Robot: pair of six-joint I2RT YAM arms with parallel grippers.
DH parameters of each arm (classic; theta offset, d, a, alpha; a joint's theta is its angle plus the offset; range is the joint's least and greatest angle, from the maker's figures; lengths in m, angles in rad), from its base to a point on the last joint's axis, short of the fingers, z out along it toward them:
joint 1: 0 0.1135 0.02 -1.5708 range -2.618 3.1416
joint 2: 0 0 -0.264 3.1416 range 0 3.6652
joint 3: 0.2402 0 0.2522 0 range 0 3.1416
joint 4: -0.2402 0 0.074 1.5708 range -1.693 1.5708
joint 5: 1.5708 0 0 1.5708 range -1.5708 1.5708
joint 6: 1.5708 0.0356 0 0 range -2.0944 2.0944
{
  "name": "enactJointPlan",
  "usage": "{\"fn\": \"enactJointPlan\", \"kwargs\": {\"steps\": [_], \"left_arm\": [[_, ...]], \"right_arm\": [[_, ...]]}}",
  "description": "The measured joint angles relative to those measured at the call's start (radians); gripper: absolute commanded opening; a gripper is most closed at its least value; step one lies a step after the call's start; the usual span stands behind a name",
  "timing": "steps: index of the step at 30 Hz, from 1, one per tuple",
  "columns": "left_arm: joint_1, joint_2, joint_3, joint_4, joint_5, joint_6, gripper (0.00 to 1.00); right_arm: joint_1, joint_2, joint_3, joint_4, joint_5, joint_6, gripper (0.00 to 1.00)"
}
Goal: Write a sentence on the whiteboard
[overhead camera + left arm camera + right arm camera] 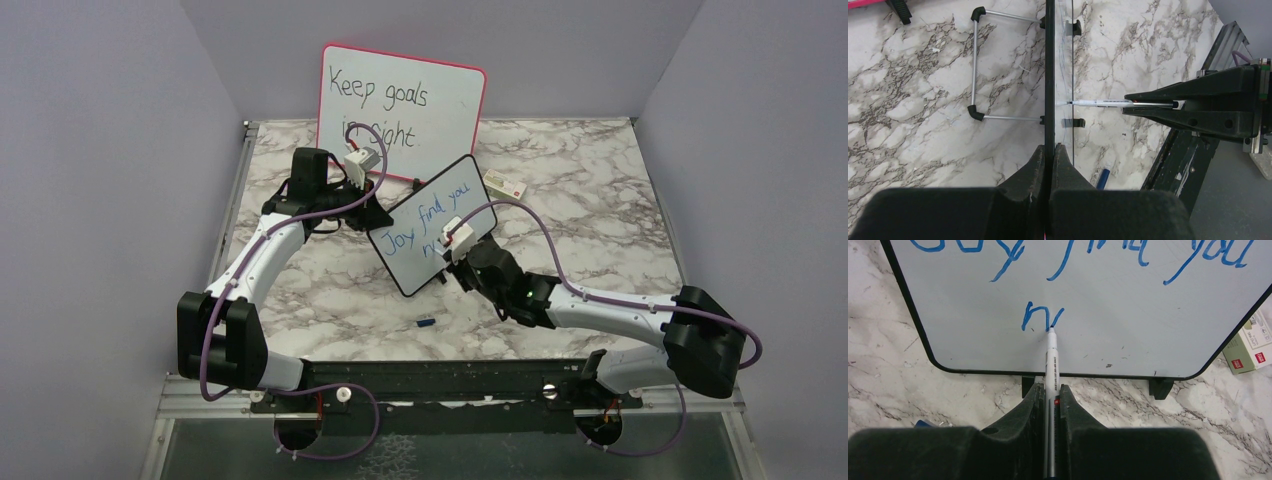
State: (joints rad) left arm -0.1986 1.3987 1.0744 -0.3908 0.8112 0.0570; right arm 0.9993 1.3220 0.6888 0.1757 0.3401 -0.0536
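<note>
The black-framed whiteboard (pixel 405 265) stands tilted in the middle of the table. My left gripper (pixel 374 222) is shut on its left edge; in the left wrist view the board (pixel 1049 75) shows edge-on between the fingers (pixel 1038 165). The sentence (pixel 432 213) reads "Joy find you" in blue, and its top line (pixel 1068 252) is cut off in the right wrist view. My right gripper (pixel 1050 387) is shut on a white marker (pixel 1051 365). The marker's tip touches the board at the end of a blue "n" and a short stroke (pixel 1040 317) on a second line.
A larger pink-framed whiteboard (pixel 400 105) with black writing leans at the back. A blue marker cap (pixel 425 321) lies on the marble in front of the small board. A small box (pixel 505 184) lies to the board's right. A wire stand (pixel 975 65) is behind the board.
</note>
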Motion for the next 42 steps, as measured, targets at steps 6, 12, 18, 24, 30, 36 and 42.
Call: {"fn": "enactJointPlan", "kwargs": {"steps": [6, 12, 18, 24, 30, 36, 42], "left_arm": [[0.000, 0.000, 0.000, 0.000, 0.000, 0.000, 0.00], [0.000, 0.000, 0.000, 0.000, 0.000, 0.000, 0.00], [0.000, 0.000, 0.000, 0.001, 0.000, 0.000, 0.00], [0.000, 0.000, 0.000, 0.000, 0.000, 0.000, 0.00], [0.000, 0.000, 0.000, 0.000, 0.000, 0.000, 0.00], [0.000, 0.000, 0.000, 0.000, 0.000, 0.000, 0.00], [0.000, 0.000, 0.000, 0.000, 0.000, 0.000, 0.00]], "right_arm": [[-0.013, 0.000, 0.000, -0.001, 0.012, 0.000, 0.00], [-0.023, 0.000, 0.000, 0.000, 0.018, 0.000, 0.00], [-0.026, 0.000, 0.000, 0.003, 0.019, 0.000, 0.00], [-0.026, 0.000, 0.000, 0.005, 0.021, -0.001, 0.01], [-0.030, 0.000, 0.004, 0.013, 0.030, -0.010, 0.00], [-0.035, 0.000, 0.013, 0.026, 0.035, -0.019, 0.00], [-0.035, 0.000, 0.013, 0.025, 0.029, -0.027, 0.01]]}}
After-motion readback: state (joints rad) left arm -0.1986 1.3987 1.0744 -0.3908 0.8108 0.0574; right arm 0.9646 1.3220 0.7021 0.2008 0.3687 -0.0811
